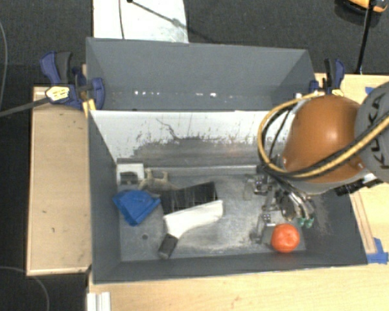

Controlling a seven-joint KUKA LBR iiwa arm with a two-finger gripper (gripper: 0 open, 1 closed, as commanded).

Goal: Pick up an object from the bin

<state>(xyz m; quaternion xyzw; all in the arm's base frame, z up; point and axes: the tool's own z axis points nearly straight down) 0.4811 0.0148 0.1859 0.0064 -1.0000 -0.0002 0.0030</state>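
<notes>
Bin (pixel 105 193): grey metal with sloping walls and a scuffed floor; the loose things lie on the floor.
Far left, back: a small white-and-grey block (pixel 130 172) at the foot of the left wall.
Left, in front of it: a blue lumpy piece (pixel 137 206), just beside the block and near the left wall.
Left of middle: a black flat thing (pixel 189 195), lying tilted, its left end just beside the blue lumpy piece.
Below that: a white wedge-like piece (pixel 194 216), lying against the black flat thing's near edge.
Near the front wall: a small dark grey block (pixel 168 245), at the lower left end of the white wedge-like piece.
Right: the claw (pixel 275 220), low over the right part of the floor, under the arm's orange cover (pixel 324 141) and looped cables.
Claw state: cannot tell whether wide or narrow.
Task's thing: an orange-red ball (pixel 286 238), on the floor at front right, just beside the claw's lower end and well apart from the left group; whether they touch cannot be told.
</notes>
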